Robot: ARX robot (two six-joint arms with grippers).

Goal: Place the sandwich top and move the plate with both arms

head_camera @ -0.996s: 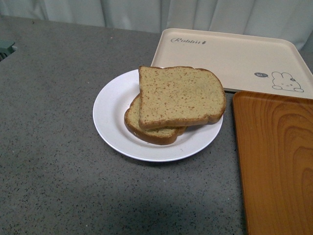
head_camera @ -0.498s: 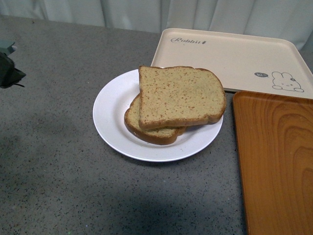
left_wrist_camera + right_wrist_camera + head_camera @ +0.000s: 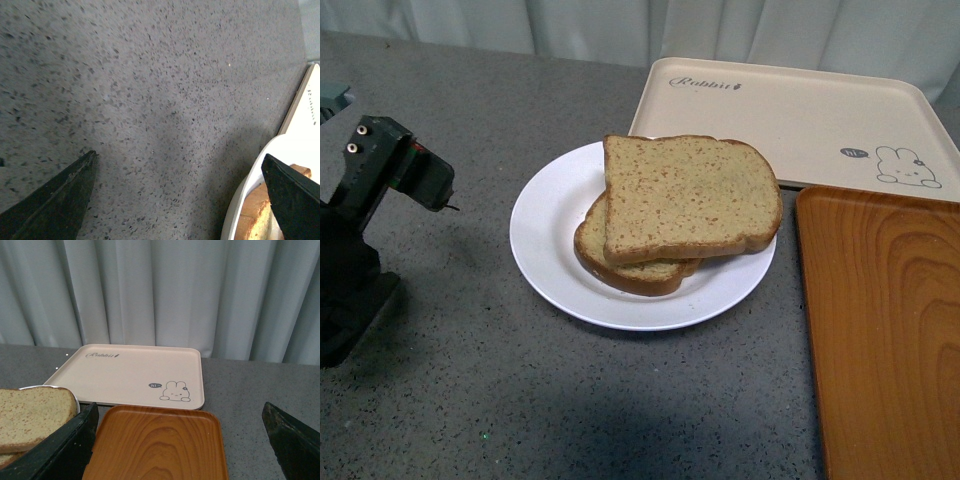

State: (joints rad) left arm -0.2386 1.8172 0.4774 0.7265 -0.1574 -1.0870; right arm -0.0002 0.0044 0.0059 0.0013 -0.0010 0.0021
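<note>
The sandwich top [image 3: 685, 195], a speckled tan slice with darker crust, lies on a second slice [image 3: 630, 268] in the white plate [image 3: 545, 240]. My left arm [image 3: 365, 200] shows at the table's left edge, apart from the plate. In the left wrist view my left gripper [image 3: 177, 200] is open over bare grey table, with the plate rim [image 3: 247, 200] and a bread edge [image 3: 255, 222] beside one finger. My right gripper [image 3: 178, 440] is open above the orange tray [image 3: 160, 445], holding nothing, with the sandwich top [image 3: 30, 415] off to one side.
A beige tray with a rabbit drawing [image 3: 790, 110] lies behind the plate. The orange wood-grain tray [image 3: 890, 320] lies right of the plate, its edge close to the rim. Pale curtains [image 3: 160, 290] hang behind the table.
My left arm has come into the front view from the left edge and moved toward the plate. Plate, bread and trays have not moved.
</note>
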